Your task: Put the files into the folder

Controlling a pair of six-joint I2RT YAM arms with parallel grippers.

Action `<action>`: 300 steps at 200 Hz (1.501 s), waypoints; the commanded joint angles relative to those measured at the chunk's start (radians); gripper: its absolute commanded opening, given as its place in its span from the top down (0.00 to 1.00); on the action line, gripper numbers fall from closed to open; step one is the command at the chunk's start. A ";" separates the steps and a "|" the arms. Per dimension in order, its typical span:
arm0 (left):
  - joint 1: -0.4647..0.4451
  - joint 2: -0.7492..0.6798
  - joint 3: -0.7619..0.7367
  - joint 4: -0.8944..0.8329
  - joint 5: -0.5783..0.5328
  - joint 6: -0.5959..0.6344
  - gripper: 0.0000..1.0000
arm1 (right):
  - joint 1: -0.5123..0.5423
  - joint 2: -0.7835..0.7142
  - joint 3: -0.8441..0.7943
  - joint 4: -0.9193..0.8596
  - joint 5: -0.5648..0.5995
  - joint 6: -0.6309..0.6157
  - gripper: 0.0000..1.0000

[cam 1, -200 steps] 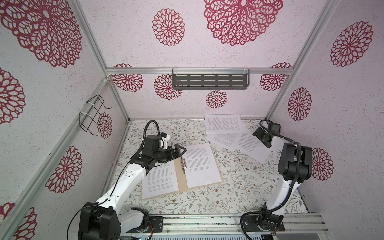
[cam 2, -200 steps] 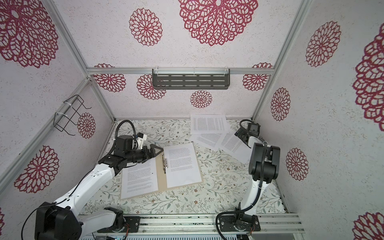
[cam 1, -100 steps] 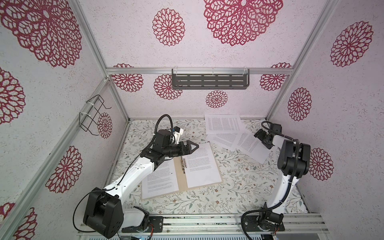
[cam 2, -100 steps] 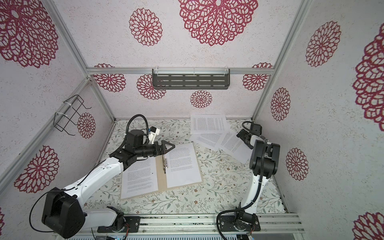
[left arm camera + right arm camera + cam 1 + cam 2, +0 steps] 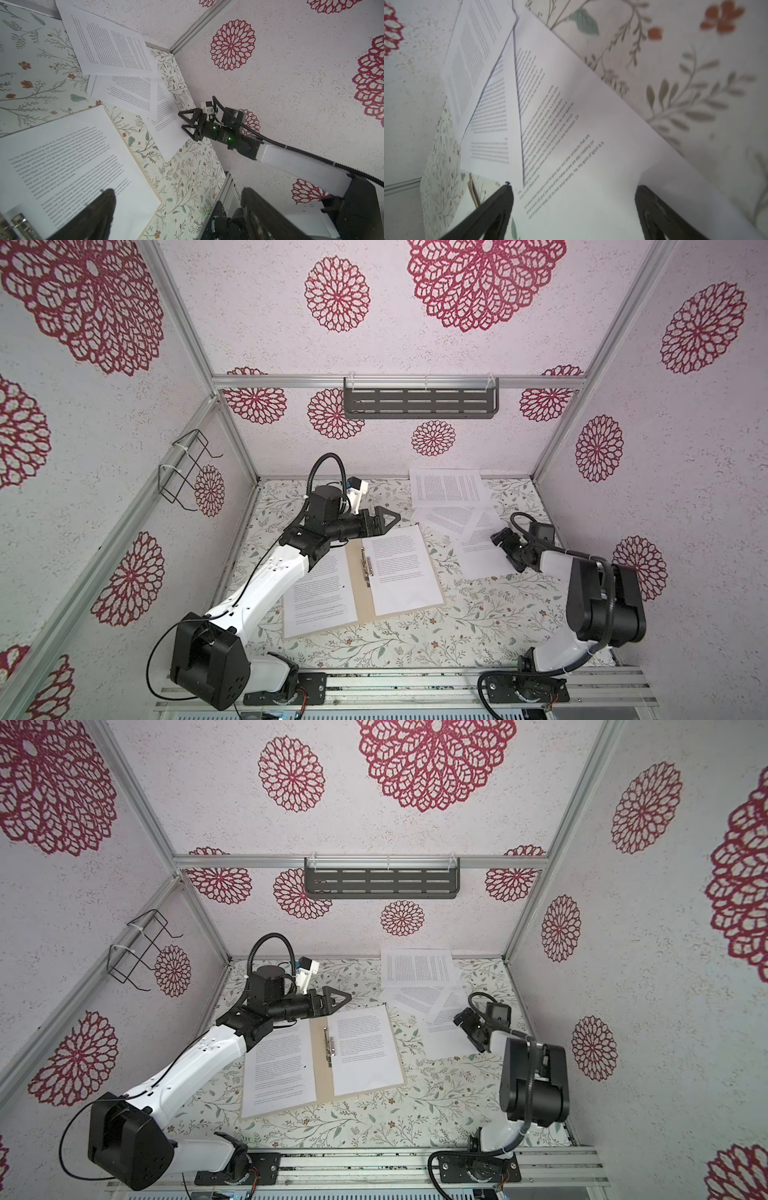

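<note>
Tan card folder (image 5: 362,608) (image 5: 322,1088) open and flat at mid frame in both top views. Left sheet (image 5: 320,601) and right sheet (image 5: 403,568), white with black print, 1 on each half, metal strip (image 5: 366,568) down the fold. Loose files (image 5: 446,487) fanned out up and right of it on the flowery table (image 5: 415,647).

Left gripper (image 5: 392,519) just above the folder's top edge in the frame, jaws wide apart, empty.

In the left wrist view: right gripper (image 5: 181,120) with jaws apart, low by a loose sheet's corner; touch not clear. Same view, readable print: "For the development of sports".

Only in the right wrist view, close up: "the spirit of sport".
</note>
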 commanded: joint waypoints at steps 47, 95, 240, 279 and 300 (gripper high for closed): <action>-0.090 0.094 0.049 -0.041 0.001 0.015 0.03 | 0.265 -0.490 -0.161 -0.272 0.251 -0.024 0.02; -0.224 0.271 0.137 -0.027 -0.050 -0.005 0.03 | 0.114 -0.216 0.042 -0.218 0.177 -0.216 0.02; -0.451 1.085 0.855 -0.188 -0.029 -0.019 0.02 | -0.012 0.291 0.477 -0.069 -0.016 -0.254 0.03; -0.447 1.095 0.810 -0.216 -0.035 -0.028 0.02 | -0.038 0.394 0.619 -0.138 -0.072 -0.322 0.03; -0.438 1.060 0.727 -0.229 -0.042 -0.007 0.02 | -0.049 0.466 0.712 -0.208 -0.097 -0.373 0.04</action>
